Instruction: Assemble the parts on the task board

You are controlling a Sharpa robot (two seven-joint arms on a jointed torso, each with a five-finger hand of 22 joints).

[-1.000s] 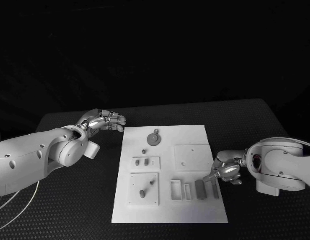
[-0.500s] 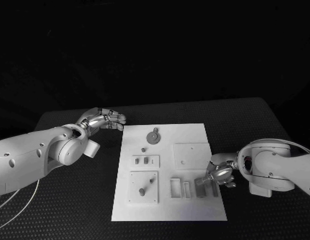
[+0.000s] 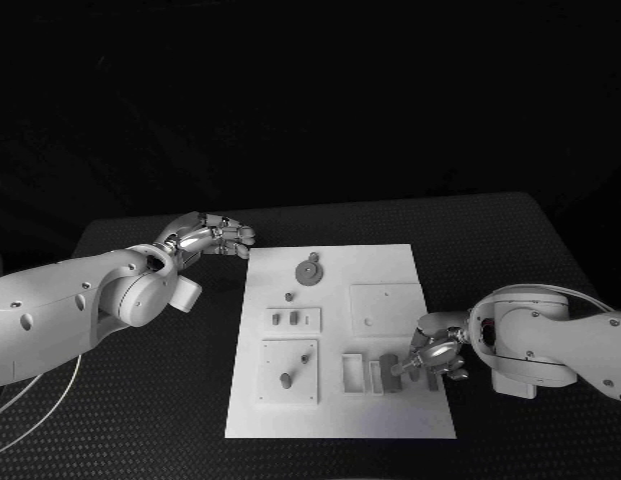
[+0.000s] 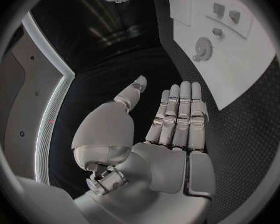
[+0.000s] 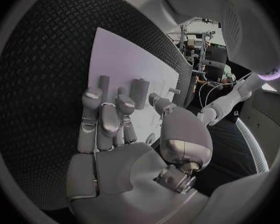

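Left hand [image 3: 206, 238] rests over the black table [image 3: 137, 400] just off the far-left corner of the task board [image 3: 342, 420], at about ten o'clock from the board's middle; its fingers [image 4: 179, 115] lie straight and side by side, the thumb set apart, and nothing is in it. Moving across, the white board lies flat in the middle of the table. On it, toward twelve o'clock, sits a round grey part [image 3: 307, 272] with a small tab; below that a small plate carries two short grey pieces [image 3: 290, 319], and at about seven o'clock a larger square plate [image 3: 290, 372] holds a peg and a slim pin. At five o'clock is a row of narrow upright slots [image 3: 355, 373], with a grey block [image 3: 395, 372] standing next to them. Right hand [image 3: 428, 355] is low over that near-right edge of the board, at about four o'clock, its fingertips [image 5: 92, 95] bent down to the grey blocks there; whether it actually grips one I cannot tell.
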